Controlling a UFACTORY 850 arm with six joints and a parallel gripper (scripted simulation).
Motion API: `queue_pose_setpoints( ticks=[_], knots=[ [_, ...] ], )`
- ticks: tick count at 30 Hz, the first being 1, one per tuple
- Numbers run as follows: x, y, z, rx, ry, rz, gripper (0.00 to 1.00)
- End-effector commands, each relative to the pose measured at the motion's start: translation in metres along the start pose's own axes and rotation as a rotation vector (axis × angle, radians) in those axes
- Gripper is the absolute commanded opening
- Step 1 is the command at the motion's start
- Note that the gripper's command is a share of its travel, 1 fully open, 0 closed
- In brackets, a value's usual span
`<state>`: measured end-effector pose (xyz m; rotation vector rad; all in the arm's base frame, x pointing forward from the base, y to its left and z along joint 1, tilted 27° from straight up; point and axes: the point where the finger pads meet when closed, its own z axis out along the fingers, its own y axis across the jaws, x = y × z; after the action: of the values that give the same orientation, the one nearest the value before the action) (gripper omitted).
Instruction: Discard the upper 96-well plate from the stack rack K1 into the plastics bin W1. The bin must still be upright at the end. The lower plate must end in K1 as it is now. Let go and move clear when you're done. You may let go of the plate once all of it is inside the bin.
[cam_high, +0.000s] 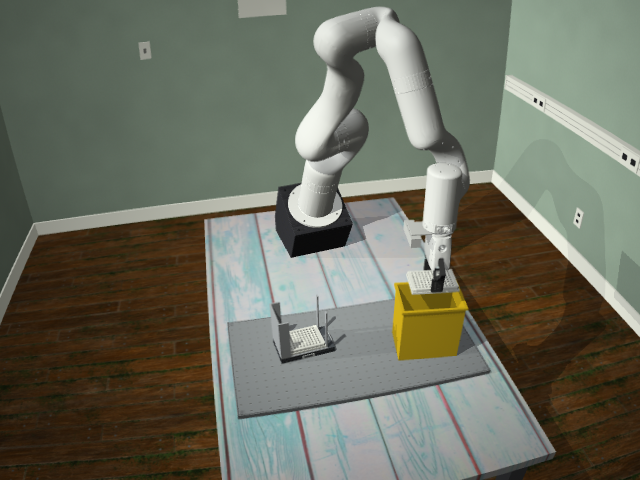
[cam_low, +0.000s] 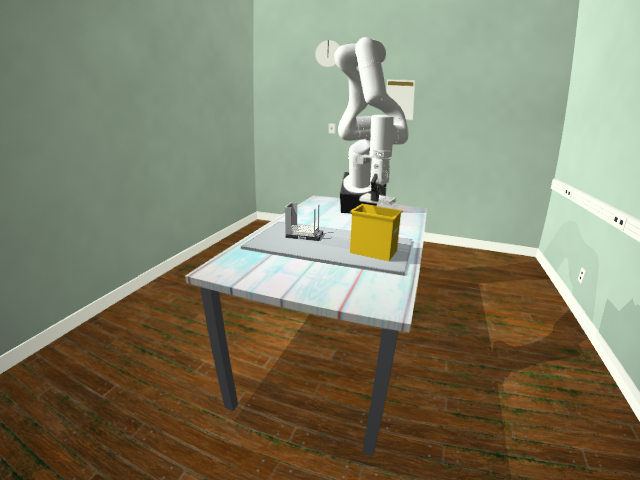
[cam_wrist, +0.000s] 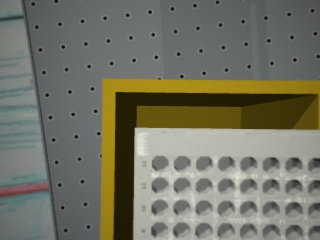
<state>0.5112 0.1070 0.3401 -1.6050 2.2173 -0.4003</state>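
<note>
My gripper (cam_high: 437, 280) is shut on the white 96-well plate (cam_high: 430, 281) and holds it level just above the open top of the yellow plastics bin W1 (cam_high: 429, 324). The bin stands upright on the grey mat. In the wrist view the plate (cam_wrist: 227, 185) fills the lower right, and the bin's rim and dark inside (cam_wrist: 120, 165) show above and to the left of it. The stack rack K1 (cam_high: 302, 338) stands on the mat to the left of the bin, with the lower plate (cam_high: 306, 339) lying in it. Rack and bin also show in the exterior view, the rack (cam_low: 302, 227) left of the bin (cam_low: 375, 230).
The grey perforated mat (cam_high: 356, 361) covers the table's middle. The arm's black base (cam_high: 313, 219) sits at the back of the table. The rack has thin upright posts (cam_high: 316, 312) and a tall left wall. The table's right edge lies close beside the bin.
</note>
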Motion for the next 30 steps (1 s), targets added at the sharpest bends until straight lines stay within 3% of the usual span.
queue_pose_setpoints(
  ticks=[1,11,30],
  knots=[
    [0.000,-0.001,-0.001,0.001,-0.001,0.000,0.00],
    [0.000,-0.001,-0.001,0.001,-0.001,0.000,0.00],
    [0.000,-0.001,0.028,0.001,-0.001,0.000,0.00]
  ],
)
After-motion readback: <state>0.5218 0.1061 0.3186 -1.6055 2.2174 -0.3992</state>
